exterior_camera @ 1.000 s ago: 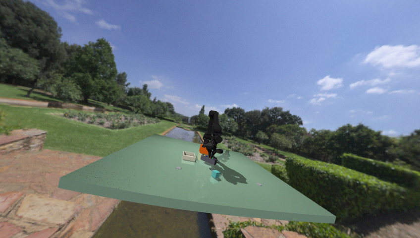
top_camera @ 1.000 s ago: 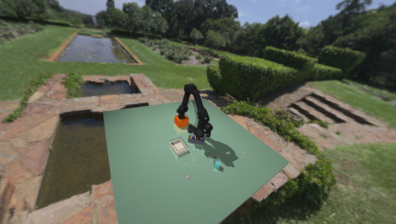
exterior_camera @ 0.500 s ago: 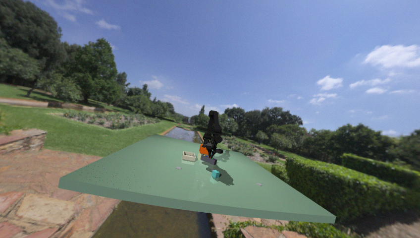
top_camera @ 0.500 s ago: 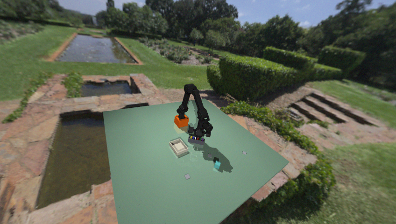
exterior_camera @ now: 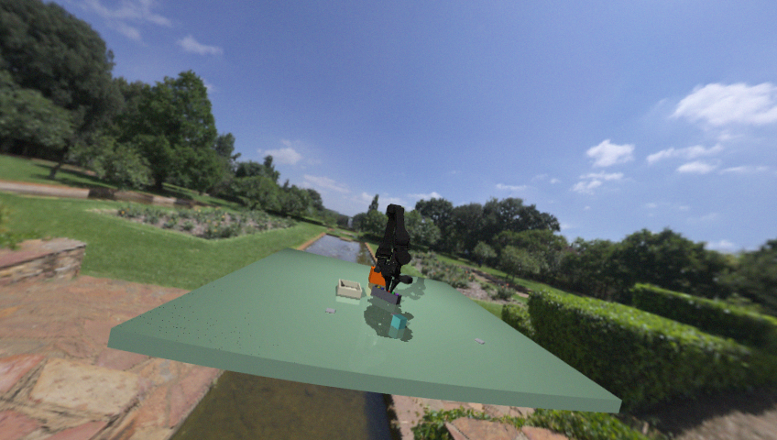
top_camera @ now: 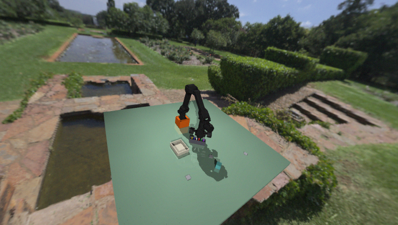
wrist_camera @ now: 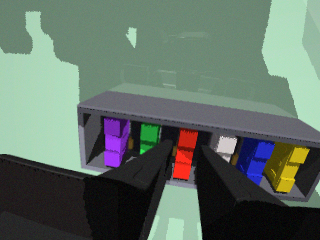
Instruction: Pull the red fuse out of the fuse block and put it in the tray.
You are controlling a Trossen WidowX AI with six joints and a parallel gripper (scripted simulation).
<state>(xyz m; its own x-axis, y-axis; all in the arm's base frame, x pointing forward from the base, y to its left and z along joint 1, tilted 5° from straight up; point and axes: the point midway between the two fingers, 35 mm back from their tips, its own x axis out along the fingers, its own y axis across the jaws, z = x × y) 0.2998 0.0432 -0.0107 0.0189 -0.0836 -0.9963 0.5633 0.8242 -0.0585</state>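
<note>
The dark grey fuse block [top_camera: 197, 142] [exterior_camera: 385, 295] [wrist_camera: 200, 114] holds a row of upright fuses. The red fuse [wrist_camera: 185, 156] is in its slot, between the green fuse [wrist_camera: 149, 136] and the white fuse [wrist_camera: 226, 143]. My gripper [top_camera: 199, 137] [exterior_camera: 388, 289] [wrist_camera: 184, 150] is over the block, its fingers a little apart, one on each side of the red fuse, with a gap showing on both sides. It is open and holds nothing. How far down the tips reach is hard to tell. The beige tray [top_camera: 181, 154] [exterior_camera: 348, 292] stands beside the block, with no fuse visible in it.
Purple [wrist_camera: 115, 142], blue [wrist_camera: 257, 160] and yellow [wrist_camera: 290, 170] fuses also stand in the block. A teal cube [top_camera: 218, 166] [exterior_camera: 399, 322] and flat grey tiles [top_camera: 188, 177] [top_camera: 245, 153] lie on the green table. The arm's orange base [top_camera: 181, 123] [exterior_camera: 376, 275] is behind the block.
</note>
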